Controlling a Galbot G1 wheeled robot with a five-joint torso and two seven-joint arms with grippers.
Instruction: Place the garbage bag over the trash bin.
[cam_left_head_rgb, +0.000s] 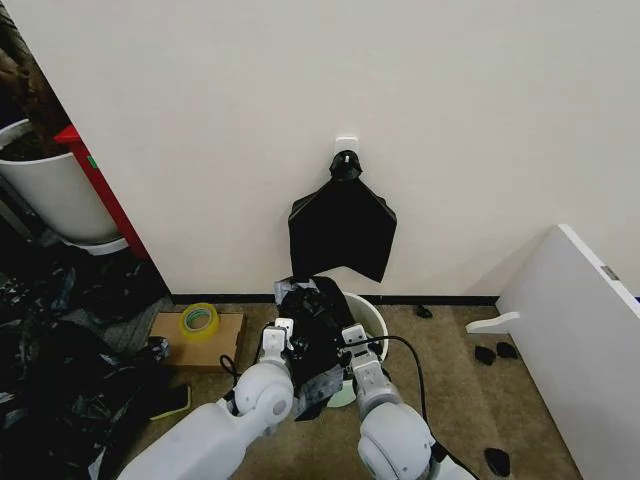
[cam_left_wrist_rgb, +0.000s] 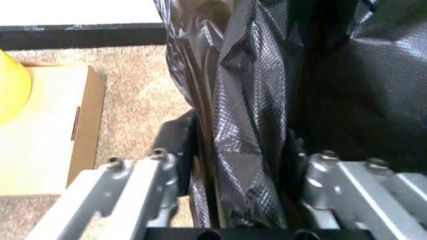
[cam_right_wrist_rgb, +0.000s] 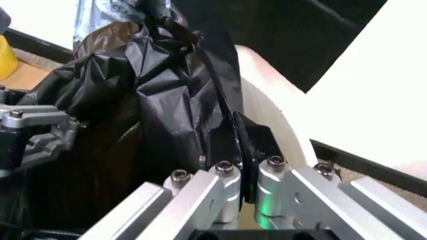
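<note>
- Carpeted floor (cam_left_head_rgb: 450, 400) runs up to a plain white wall (cam_left_head_rgb: 200, 120) with a dark skirting strip along its foot; a flat black bundle (cam_left_head_rgb: 342, 228) hangs from a white hook on that wall.
- Head view: the trash bin (cam_left_head_rgb: 372, 318) stands on the floor just below the bundle, only part of its white rim showing past the garbage bag (cam_left_head_rgb: 312, 322), which is bunched up over and in front of it.
- Head view: the left tool (cam_left_head_rgb: 277, 340) and the right tool (cam_left_head_rgb: 354, 341) sit at either side of the bag, close to the bin.
- Head view: to the left, a roll of yellow tape (cam_left_head_rgb: 198, 320) lies on a flat piece of cardboard (cam_left_head_rgb: 222, 342); beyond that are a heap of black plastic (cam_left_head_rgb: 60, 390) and a large white tub (cam_left_head_rgb: 55, 190). A white panel (cam_left_head_rgb: 580, 330) stands on the right.
- Left wrist view: the left tool (cam_left_wrist_rgb: 241, 172) has its two fingers set moderately apart, with a hanging fold of the garbage bag (cam_left_wrist_rgb: 247, 115) between them; whether the pads press the plastic cannot be told. The cardboard (cam_left_wrist_rgb: 47, 130) and the tape (cam_left_wrist_rgb: 12, 85) lie beside it.
- Right wrist view: the right tool (cam_right_wrist_rgb: 244, 172) has its fingers nearly together, pinching a thin edge of the garbage bag (cam_right_wrist_rgb: 167, 105) right at the trash bin (cam_right_wrist_rgb: 273, 107) wall. The left tool (cam_right_wrist_rgb: 40, 130) shows on the bag's far side.
</note>
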